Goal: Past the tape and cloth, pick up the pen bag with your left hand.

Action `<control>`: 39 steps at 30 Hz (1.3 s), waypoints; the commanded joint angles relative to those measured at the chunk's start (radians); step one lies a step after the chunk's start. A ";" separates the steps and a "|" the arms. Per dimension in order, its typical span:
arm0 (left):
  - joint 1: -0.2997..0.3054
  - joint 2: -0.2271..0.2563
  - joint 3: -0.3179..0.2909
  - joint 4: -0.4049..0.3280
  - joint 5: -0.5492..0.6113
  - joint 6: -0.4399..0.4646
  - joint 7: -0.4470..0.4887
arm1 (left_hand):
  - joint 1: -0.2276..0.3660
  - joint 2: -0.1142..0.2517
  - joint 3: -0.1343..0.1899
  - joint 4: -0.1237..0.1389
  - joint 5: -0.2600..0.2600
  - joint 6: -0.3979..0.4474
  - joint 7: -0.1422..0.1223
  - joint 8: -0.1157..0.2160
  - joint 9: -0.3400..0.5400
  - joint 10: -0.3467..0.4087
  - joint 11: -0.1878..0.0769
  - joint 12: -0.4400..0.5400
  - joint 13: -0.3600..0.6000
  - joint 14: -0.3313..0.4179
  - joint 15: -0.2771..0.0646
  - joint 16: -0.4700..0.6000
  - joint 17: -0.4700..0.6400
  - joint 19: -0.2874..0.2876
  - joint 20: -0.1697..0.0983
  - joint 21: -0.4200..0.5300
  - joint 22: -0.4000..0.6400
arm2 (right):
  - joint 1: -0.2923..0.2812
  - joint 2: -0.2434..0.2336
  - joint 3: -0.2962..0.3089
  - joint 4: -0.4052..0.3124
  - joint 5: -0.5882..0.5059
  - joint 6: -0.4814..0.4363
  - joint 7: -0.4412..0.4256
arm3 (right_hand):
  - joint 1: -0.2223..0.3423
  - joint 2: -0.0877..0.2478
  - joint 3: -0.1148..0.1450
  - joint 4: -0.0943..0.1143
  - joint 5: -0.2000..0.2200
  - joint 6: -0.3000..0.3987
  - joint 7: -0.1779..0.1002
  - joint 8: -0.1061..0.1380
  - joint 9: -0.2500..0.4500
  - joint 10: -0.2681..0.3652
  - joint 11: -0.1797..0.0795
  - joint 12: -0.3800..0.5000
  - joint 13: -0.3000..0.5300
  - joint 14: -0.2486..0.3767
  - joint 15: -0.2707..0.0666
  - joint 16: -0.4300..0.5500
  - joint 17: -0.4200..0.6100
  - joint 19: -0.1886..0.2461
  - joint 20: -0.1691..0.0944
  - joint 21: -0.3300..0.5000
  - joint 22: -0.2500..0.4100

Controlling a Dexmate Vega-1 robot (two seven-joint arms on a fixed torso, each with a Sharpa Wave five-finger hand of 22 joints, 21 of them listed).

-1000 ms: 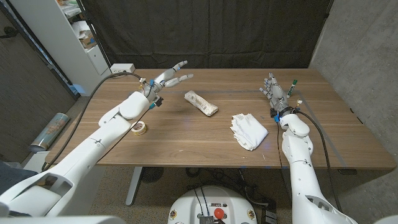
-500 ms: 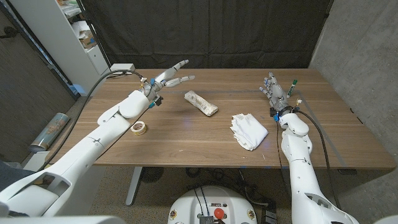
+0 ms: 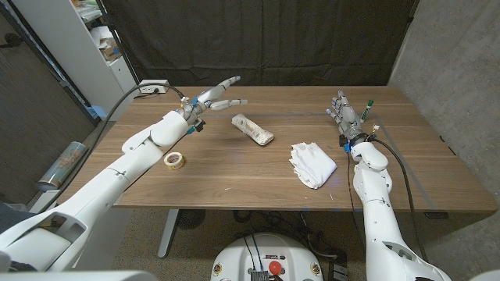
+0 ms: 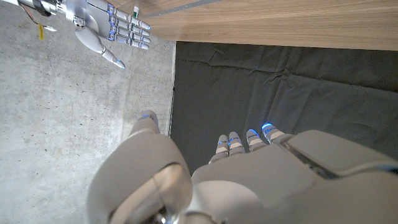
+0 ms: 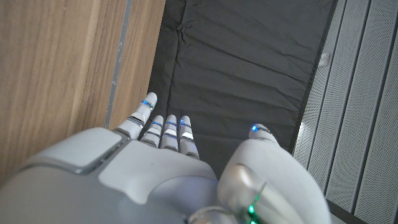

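The pen bag (image 3: 252, 129) is lying mid-table toward the far edge, its long axis running diagonally, far-left to near-right. The left hand (image 3: 216, 95) is hovering beside it, fingers spread, holding nothing.

Even, soft overhead light, faint shadows on the table (image 3: 234, 168); all views sharp, no glare.

wooden table (image 3: 234, 176) with a dark curtain (image 3: 258, 39) hanging behind it — white shelving unit (image 3: 86, 47) off to the far left corner, white power strip (image 3: 154, 84) sitting at the table's back-left edge, grey wall (image 3: 453, 70) on the right.
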 commanded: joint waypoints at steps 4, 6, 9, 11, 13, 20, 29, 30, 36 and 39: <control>-0.018 0.032 0.019 -0.048 0.090 0.041 -0.001 | 0.032 -0.009 0.002 -0.017 0.016 -0.018 0.001 0.003 0.003 -0.004 -0.005 0.007 0.003 -0.008 0.004 0.005 0.005 0.003 0.009 0.001 0.003 | 0.011 0.004 0.000 0.011 -0.006 0.006 -0.008 | -0.001 0.009 -0.006 0.000 0.004 0.012 -0.001 0.003 0.000 0.007 -0.001 0.007 0.000 0.008 0.001 0.008 -0.001 0.009 0.004 -0.004 0.006; -0.019 0.031 0.018 -0.046 0.082 0.039 -0.004 | 0.038 -0.011 0.002 -0.020 0.018 -0.017 0.000 0.004 0.003 -0.002 -0.006 0.008 0.004 -0.008 0.005 0.005 0.005 0.004 0.011 0.001 0.003 | 0.013 0.005 0.000 0.013 -0.006 0.008 -0.008 | -0.001 0.009 -0.007 0.000 0.005 0.012 -0.001 0.003 0.000 0.008 -0.001 0.007 0.000 0.009 0.001 0.008 -0.002 0.010 0.004 -0.005 0.006; -0.021 0.035 0.021 -0.050 0.091 0.044 -0.006 | 0.046 -0.013 0.002 -0.025 0.021 -0.015 -0.005 0.006 0.003 -0.003 -0.008 0.009 0.004 -0.008 0.003 0.005 0.005 0.007 0.010 0.001 0.003 | 0.016 0.007 0.000 0.017 -0.005 0.008 -0.009 | -0.001 0.009 -0.007 0.000 0.005 0.013 -0.001 0.003 0.000 0.008 -0.001 0.007 0.000 0.011 0.000 0.009 -0.002 0.011 0.005 -0.006 0.006; -0.025 0.036 0.023 -0.049 0.094 0.042 -0.007 | 0.052 -0.015 0.002 -0.029 0.023 -0.014 -0.005 0.006 0.003 -0.004 -0.008 0.009 0.004 -0.008 0.003 0.005 0.005 0.010 0.010 0.002 0.003 | 0.019 0.007 0.000 0.021 -0.004 0.012 -0.007 | -0.001 0.009 -0.008 -0.001 0.005 0.016 -0.003 0.004 0.000 0.012 -0.004 0.009 0.000 0.017 -0.003 0.011 -0.003 0.012 0.005 -0.008 0.006; -0.028 0.039 0.026 -0.054 0.103 0.049 -0.010 | 0.057 -0.016 0.002 -0.031 0.024 -0.014 -0.006 0.007 0.003 -0.004 -0.008 0.009 0.004 -0.006 0.002 0.005 0.005 0.012 0.009 0.002 0.003 | 0.021 0.008 0.000 0.023 -0.004 0.016 -0.008 | -0.001 0.009 -0.008 -0.001 0.006 0.017 -0.004 0.004 0.000 0.014 -0.004 0.010 -0.001 0.019 -0.006 0.012 -0.003 0.013 0.004 -0.009 0.006; -0.038 0.048 0.040 -0.073 0.138 0.073 -0.023 | 0.071 -0.020 0.002 -0.039 0.028 -0.016 -0.009 0.007 0.003 -0.005 -0.009 0.009 0.004 -0.006 0.003 0.005 0.005 0.016 0.009 0.003 0.003 | 0.025 0.007 0.005 0.025 -0.002 0.020 -0.010 | -0.001 0.009 -0.009 -0.002 0.007 0.018 -0.004 0.004 0.000 0.016 -0.004 0.010 -0.001 0.020 -0.007 0.012 -0.005 0.016 0.004 -0.012 0.006; -0.064 0.063 0.069 -0.096 0.169 0.102 -0.082 | 0.094 -0.023 0.003 -0.051 0.036 -0.005 -0.017 0.012 0.003 -0.006 -0.006 0.010 0.004 -0.004 0.002 0.006 0.005 0.017 0.025 0.001 0.003 | 0.024 0.008 0.012 0.025 0.001 0.021 -0.014 | -0.001 0.009 -0.010 -0.002 0.008 0.017 -0.005 0.004 0.000 0.016 -0.004 0.010 -0.001 0.022 -0.003 0.013 -0.006 0.017 0.004 -0.016 0.006; -0.062 0.063 0.071 -0.098 0.178 0.104 -0.073 | 0.095 -0.023 0.003 -0.052 0.036 -0.005 -0.017 0.012 0.003 -0.006 -0.006 0.010 0.004 -0.004 0.001 0.006 0.005 0.017 0.026 0.001 0.003 | 0.024 0.007 0.012 0.025 0.002 0.022 -0.014 | -0.001 0.010 -0.010 -0.002 0.008 0.017 -0.004 0.003 0.000 0.018 -0.004 0.010 -0.001 0.025 -0.004 0.014 -0.006 0.018 0.004 -0.017 0.006; -0.067 0.077 0.084 -0.120 0.215 0.120 -0.087 | 0.107 -0.022 0.004 -0.057 0.041 0.001 -0.017 0.014 0.003 -0.004 -0.003 0.012 0.005 -0.007 0.006 0.004 0.005 0.018 0.012 0.000 0.003 | 0.025 0.009 0.015 0.027 0.006 0.024 -0.015 | -0.001 0.010 -0.011 -0.002 0.008 0.017 -0.005 0.003 0.000 0.018 -0.004 0.010 -0.001 0.028 -0.002 0.015 -0.007 0.020 0.004 -0.019 0.006; -0.068 0.080 0.086 -0.127 0.227 0.127 -0.089 | 0.113 -0.022 0.005 -0.059 0.042 0.001 -0.017 0.014 0.003 -0.004 -0.005 0.012 0.005 -0.008 0.008 0.004 0.005 0.019 0.010 0.000 0.003 | 0.026 0.010 0.016 0.029 0.007 0.026 -0.014 | -0.001 0.011 -0.012 -0.002 0.009 0.018 -0.005 0.003 0.000 0.020 -0.002 0.010 -0.001 0.029 -0.002 0.015 -0.007 0.021 0.004 -0.021 0.006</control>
